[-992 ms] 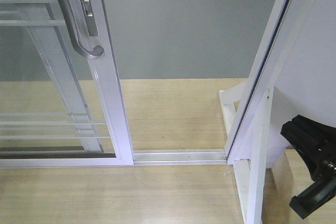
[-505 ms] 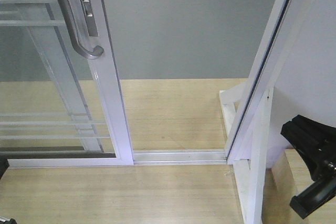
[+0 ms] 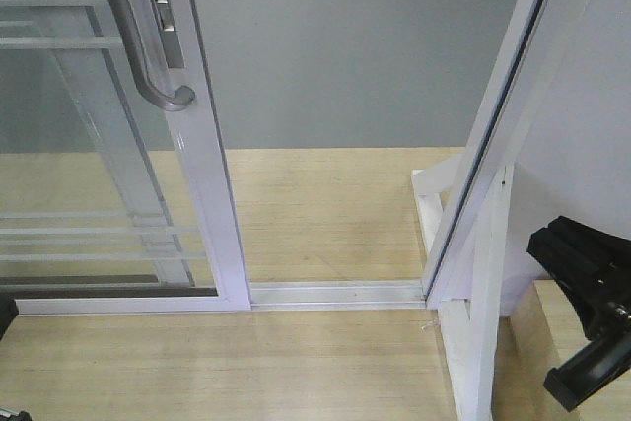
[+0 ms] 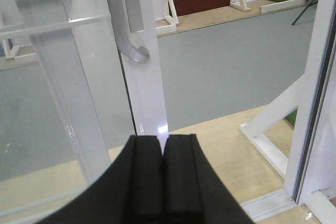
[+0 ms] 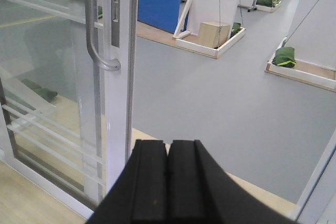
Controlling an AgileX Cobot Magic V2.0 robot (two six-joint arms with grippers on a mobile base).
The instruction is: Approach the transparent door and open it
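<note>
The transparent door (image 3: 108, 145) runs off the top and left edges — its handle (image 3: 138, 36) loses its upper end.

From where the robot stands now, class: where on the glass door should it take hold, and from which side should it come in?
Grip the grey bar handle on the glass door, on its straight upright stretch above the curved foot. The bar stands off the white frame, leaving room for a finger behind it. Come in from the front, jaws level and spread across the bar. Both the left gripper and right gripper are closed now and would need opening.
</note>
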